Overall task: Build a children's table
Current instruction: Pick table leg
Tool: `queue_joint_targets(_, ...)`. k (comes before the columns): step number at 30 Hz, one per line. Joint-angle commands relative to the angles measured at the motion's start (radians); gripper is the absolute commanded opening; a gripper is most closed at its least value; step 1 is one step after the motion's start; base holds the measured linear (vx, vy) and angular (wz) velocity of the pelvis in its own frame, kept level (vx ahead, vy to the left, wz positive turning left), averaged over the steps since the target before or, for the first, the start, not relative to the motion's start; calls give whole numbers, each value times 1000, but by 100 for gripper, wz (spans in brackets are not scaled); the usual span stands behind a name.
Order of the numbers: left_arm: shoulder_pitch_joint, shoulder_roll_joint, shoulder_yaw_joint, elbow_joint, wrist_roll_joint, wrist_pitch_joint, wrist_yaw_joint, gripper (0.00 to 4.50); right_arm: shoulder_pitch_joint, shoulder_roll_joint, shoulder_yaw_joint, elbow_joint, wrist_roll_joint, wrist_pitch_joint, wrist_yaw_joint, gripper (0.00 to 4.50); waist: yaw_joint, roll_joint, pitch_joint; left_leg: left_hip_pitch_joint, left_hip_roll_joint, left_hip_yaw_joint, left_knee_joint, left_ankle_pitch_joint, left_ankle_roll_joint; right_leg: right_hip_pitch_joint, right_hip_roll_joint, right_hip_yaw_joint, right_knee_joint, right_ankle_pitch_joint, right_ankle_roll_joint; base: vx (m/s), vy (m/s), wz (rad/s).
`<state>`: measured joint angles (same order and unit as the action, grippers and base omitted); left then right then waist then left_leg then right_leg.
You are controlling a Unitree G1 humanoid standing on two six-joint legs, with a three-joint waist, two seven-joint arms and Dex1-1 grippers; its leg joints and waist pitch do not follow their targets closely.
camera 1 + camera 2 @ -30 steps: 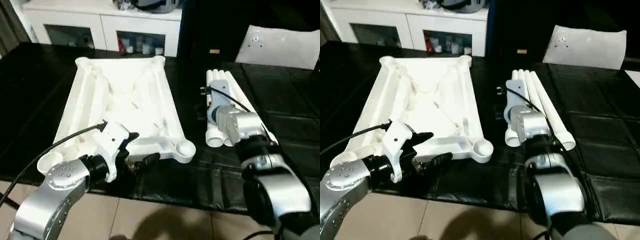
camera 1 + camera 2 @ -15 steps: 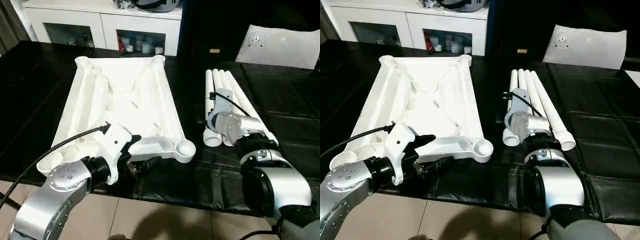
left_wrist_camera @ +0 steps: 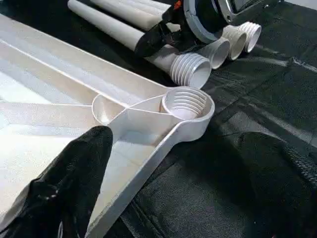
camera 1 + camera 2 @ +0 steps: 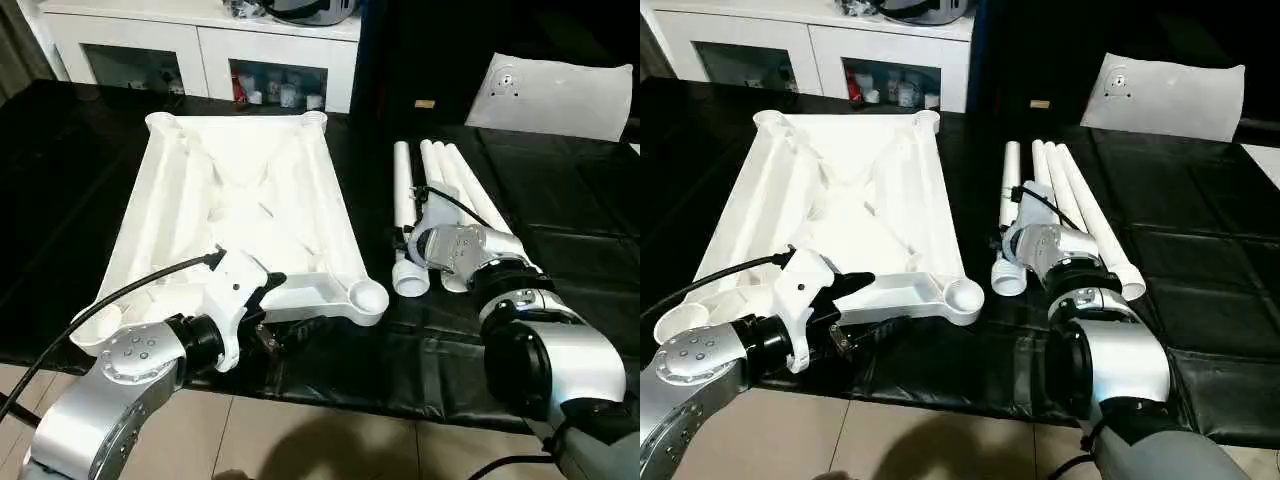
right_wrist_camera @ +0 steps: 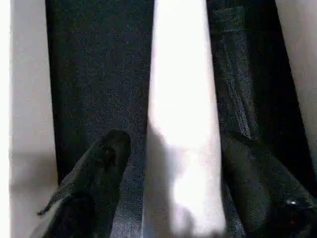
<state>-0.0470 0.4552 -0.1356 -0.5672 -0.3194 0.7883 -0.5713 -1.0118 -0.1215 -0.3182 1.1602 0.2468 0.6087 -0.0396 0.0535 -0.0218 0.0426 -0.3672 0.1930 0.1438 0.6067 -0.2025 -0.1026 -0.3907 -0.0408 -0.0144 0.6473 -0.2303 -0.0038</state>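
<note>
The table top (image 4: 240, 215) is lying upside down on the black-covered work surface (image 4: 560, 200), ribbed underside and threaded corner socket (image 3: 186, 103) facing upward, evidently so that the legs can be screwed in from above. Three legs (image 4: 455, 180) are lying side by side just to the robot's right of the top; a fourth leg (image 4: 403, 215) is lying slightly apart from them, nearer the top, its threaded end pointing toward the robot. The right gripper (image 5: 171, 168) is straddling this leg, one finger (image 5: 94, 173) on each side; whether the fingers are pressing on it cannot be told. The left gripper (image 4: 865, 310) is standing wide open and empty at the top's near edge, one finger above the rim, one below, probably to steady it. No brand, label or legible writing is showing on any part.
</note>
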Motion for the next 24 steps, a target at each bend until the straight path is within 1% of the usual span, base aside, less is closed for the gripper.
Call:
queue_joint_targets(1, -13, 0, -15, -1, 1, -3, 8, 450, 1, -8, -19, 30, 20, 12, 11, 276, -1, 5, -55, 2, 13, 17, -64, -100, -36, 46, -58, 28, -64, 1, -180, 0, 0, 0)
queue_joint_targets(2, -12, 0, -15, 0, 1, -5, 8, 450, 1, -9, -20, 31, 21, 8, 14, 276, 0, 6, -55, 2, 12, 16, -64, -97, -36, 46, -58, 28, -64, 3, -179, 0, 0, 0)
queue_joint_targets(6, -9, -1, -16, 0, 2, -7, 10, 450, -2, -12, -24, 31, 30, -7, 25, 238, -2, 6, -55, 2, 13, 17, -63, -99, -33, 45, -58, 28, -64, 1, -182, 0, 0, 0)
queue_joint_targets(7, -9, -1, -16, 0, 2, -7, 10, 450, -2, -12, -24, 31, 30, -7, 25, 238, -2, 6, -55, 1, 13, 17, -64, -98, -33, 46, -58, 27, -64, 2, -183, 0, 0, 0)
queue_joint_targets(10, -5, -4, -25, -1, 3, -11, 13, 450, -6, -14, -31, 37, 29, -11, 27, 203, -2, 6, -54, 2, 13, 17, -64, -104, -33, 45, -58, 28, -66, -12, -184, 0, 0, 0)
queue_joint_targets(11, -5, -6, -28, -1, 3, -12, 14, 450, -7, -14, -33, 39, 28, -11, 29, 203, -2, 6, -54, 2, 14, 17, -64, -103, -34, 45, -58, 28, -65, -12, -185, 0, 0, 0)
queue_joint_targets(13, -4, -7, -31, 0, 2, -13, 15, 450, -9, -15, -36, 39, 29, -11, 29, 189, -2, 6, -54, 3, 14, 17, -64, -105, -34, 44, -57, 27, -65, -13, -184, 0, 0, 0)
queue_joint_targets(16, -3, -9, -37, 3, 4, -18, 17, 450, -11, -17, -36, 42, 33, -16, 28, 184, -2, 5, -54, 2, 14, 17, -64, -103, -33, 44, -58, 28, -66, -13, -183, 0, 0, 0)
queue_joint_targets(17, -3, -9, -39, 3, 3, -19, 16, 450, -12, -17, -36, 42, 32, -19, 29, 183, -3, 0, -54, 2, 14, 18, -64, -102, -32, 45, -58, 28, -66, -13, -183, 0, 0, 0)
queue_joint_targets(18, -3, -10, -40, 3, 3, -20, 16, 450, -12, -17, -36, 42, 30, -23, 31, 182, -2, 2, -54, 1, 14, 18, -64, -100, -32, 44, -58, 27, -65, -16, -182, 0, 0, 0)
queue_joint_targets(21, -3, -9, -44, 5, 10, -29, 18, 450, -11, -16, -38, 39, 29, -42, 34, 182, -3, 2, -53, 2, 14, 18, -64, -101, -31, 44, -58, 28, -66, -19, -181, 0, 0, 0)
queue_joint_targets(22, 0, -11, -48, 11, 27, -51, 30, 450, -12, -16, -45, 29, 34, -58, 35, 182, -3, -4, -52, 0, 14, 18, -65, -103, -29, 45, -59, 28, -66, -27, -179, 0, 0, 0)
queue_joint_targets(23, 2, -11, -48, 11, 30, -56, 32, 450, -12, -16, -48, 27, 36, -62, 35, 182, -2, -1, -53, 2, 15, 18, -65, -102, -29, 45, -59, 28, -67, -27, -177, 0, 0, 0)
queue_joint_targets(24, 4, -10, -49, 12, 32, -59, 33, 450, -12, -17, -45, 22, 35, -61, 37, 182, -3, 0, -55, 1, 15, 19, -63, -90, -29, 45, -59, 28, -65, -8, -178, 0, 0, 0)
